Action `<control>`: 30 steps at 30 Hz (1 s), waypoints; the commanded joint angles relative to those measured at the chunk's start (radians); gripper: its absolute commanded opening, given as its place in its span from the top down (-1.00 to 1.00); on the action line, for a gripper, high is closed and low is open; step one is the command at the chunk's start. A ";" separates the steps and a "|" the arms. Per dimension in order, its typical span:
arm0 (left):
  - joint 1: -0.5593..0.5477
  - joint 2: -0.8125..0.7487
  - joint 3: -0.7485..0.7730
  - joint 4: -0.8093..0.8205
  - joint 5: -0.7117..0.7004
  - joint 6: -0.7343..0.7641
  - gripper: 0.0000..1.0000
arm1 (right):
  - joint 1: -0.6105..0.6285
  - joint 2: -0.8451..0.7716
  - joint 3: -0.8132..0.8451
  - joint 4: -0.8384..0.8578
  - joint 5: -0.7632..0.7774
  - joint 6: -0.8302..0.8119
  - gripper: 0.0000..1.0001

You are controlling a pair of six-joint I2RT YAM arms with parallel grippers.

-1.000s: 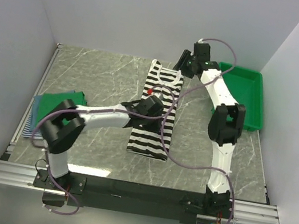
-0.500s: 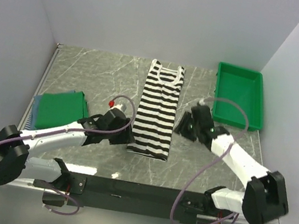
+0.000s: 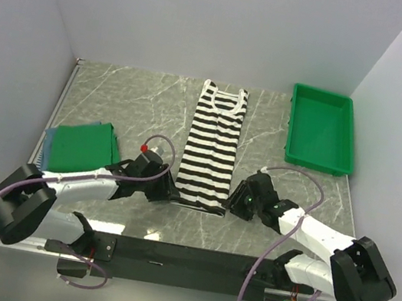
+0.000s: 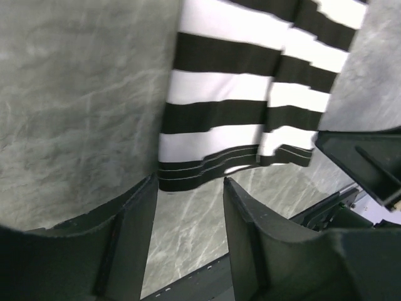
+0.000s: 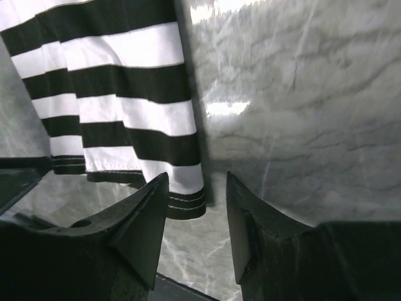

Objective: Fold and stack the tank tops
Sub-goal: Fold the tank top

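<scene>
— Both arms are sitting nearer than a second ago; they have swung back from the middle and neckline of the striped tank top (image 3: 214, 141) to its near hem.

— Going from the left edge?

— The folded green tank top (image 3: 83, 147) is lying there on blue striped cloth (image 3: 42, 160). Next, the left gripper (image 3: 166, 191) is resting at the hem's left corner, jaws standing apart with the corner between them.

— And the striped one?

— It is lying flat mid-surface (image 3: 141, 93), neckline toward the far edge. The right gripper (image 3: 233, 203) is straddling the hem's right corner, likewise parted, not clamping. The green bin (image 3: 320, 129) is sitting in the far right corner.
</scene>
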State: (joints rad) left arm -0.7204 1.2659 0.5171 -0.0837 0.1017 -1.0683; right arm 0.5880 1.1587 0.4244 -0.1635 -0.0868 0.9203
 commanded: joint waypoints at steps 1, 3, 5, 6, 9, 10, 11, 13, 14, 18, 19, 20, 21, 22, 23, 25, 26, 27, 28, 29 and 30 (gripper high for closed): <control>0.009 0.027 -0.028 0.101 0.047 -0.047 -0.02 | 0.027 -0.033 -0.036 0.097 0.004 0.089 0.02; 0.009 0.023 -0.046 0.096 0.030 -0.059 0.01 | 0.035 -0.042 -0.064 0.101 0.015 0.106 0.03; 0.009 0.016 -0.069 0.104 0.026 -0.077 0.04 | 0.047 -0.051 -0.084 0.101 0.022 0.112 0.03; 0.009 0.015 -0.075 0.110 0.020 -0.085 0.05 | 0.052 -0.050 -0.090 0.104 0.025 0.117 0.03; 0.007 0.023 -0.089 0.124 0.009 -0.096 0.11 | 0.058 -0.034 -0.101 0.119 0.022 0.123 0.04; 0.009 0.026 -0.094 0.130 0.009 -0.096 0.12 | 0.065 -0.028 -0.102 0.122 0.027 0.124 0.05; 0.007 0.029 -0.094 0.134 0.007 -0.096 0.13 | 0.067 -0.024 -0.105 0.124 0.030 0.126 0.06; 0.007 0.044 -0.089 0.136 0.003 -0.091 0.17 | 0.070 -0.013 -0.110 0.134 0.032 0.129 0.10; 0.007 0.050 -0.089 0.136 0.000 -0.090 0.18 | 0.070 -0.010 -0.114 0.133 0.032 0.129 0.13; 0.007 0.067 -0.089 0.140 -0.007 -0.081 0.29 | 0.072 -0.016 -0.122 0.136 0.038 0.127 0.37; 0.009 0.069 -0.089 0.137 -0.007 -0.079 0.32 | 0.070 -0.017 -0.124 0.136 0.038 0.127 0.45; 0.007 0.073 -0.086 0.131 -0.010 -0.076 0.35 | 0.072 -0.025 -0.127 0.134 0.041 0.126 0.53; 0.007 0.076 -0.086 0.128 -0.010 -0.073 0.42 | 0.070 -0.030 -0.127 0.125 0.044 0.123 0.70; 0.006 0.079 -0.085 0.127 -0.011 -0.068 0.46 | 0.072 -0.037 -0.127 0.124 0.045 0.120 0.79; 0.006 0.078 -0.083 0.124 -0.013 -0.065 0.49 | 0.072 -0.043 -0.125 0.118 0.047 0.117 0.87; 0.006 0.082 -0.074 0.116 -0.016 -0.053 0.64 | 0.075 -0.060 -0.124 0.098 0.059 0.103 0.98; 0.001 0.084 -0.072 0.111 -0.011 -0.048 0.70 | 0.073 -0.066 -0.121 0.088 0.064 0.094 1.00; -0.004 0.079 -0.069 0.107 -0.010 -0.044 0.83 | 0.081 -0.071 -0.121 0.070 0.071 0.091 1.00; -0.011 0.076 -0.066 0.101 -0.014 -0.044 0.89 | 0.082 -0.086 -0.121 0.062 0.071 0.088 1.00; -0.036 0.069 -0.065 0.093 -0.020 -0.044 0.95 | 0.088 -0.096 -0.122 0.053 0.074 0.086 1.00; -0.050 0.055 -0.065 0.087 -0.037 -0.047 0.99 | 0.098 -0.106 -0.125 0.038 0.082 0.088 1.00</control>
State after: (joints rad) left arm -0.7315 1.3365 0.4393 0.0475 0.1047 -1.1412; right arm 0.6628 1.0916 0.3126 -0.0700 -0.0467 1.0271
